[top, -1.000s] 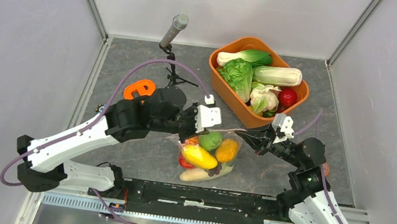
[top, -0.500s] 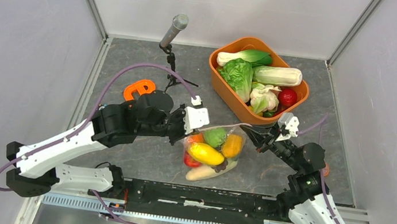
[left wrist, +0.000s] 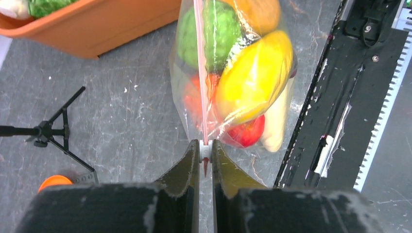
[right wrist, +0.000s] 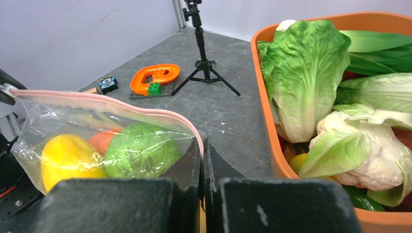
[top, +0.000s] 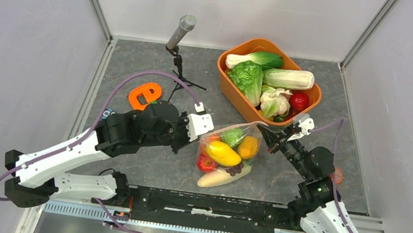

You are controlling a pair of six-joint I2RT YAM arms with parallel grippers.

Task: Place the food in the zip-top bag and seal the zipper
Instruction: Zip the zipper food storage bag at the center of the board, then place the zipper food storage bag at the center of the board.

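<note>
The thin pinkish zipper strip [left wrist: 199, 73] of the clear crinkly zip-top bag [right wrist: 39, 115], at mid-table, is pinched at its left end by the left gripper [left wrist: 205, 151] and at its right end by the right gripper [right wrist: 202, 145], both clamped tight. Glossy rounded yellow, green, red and orange toy food [top: 222, 153] is held inside. At the far right, a smooth orange plastic tub [top: 234, 104] is filled with leafy toy vegetables [top: 249, 77].

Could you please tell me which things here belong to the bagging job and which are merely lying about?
Job: zip-top bag, food inside it, zipper, left gripper and right gripper pinching its ends.
Lying about: orange tub of vegetables, microphone stand, orange toy block.
</note>
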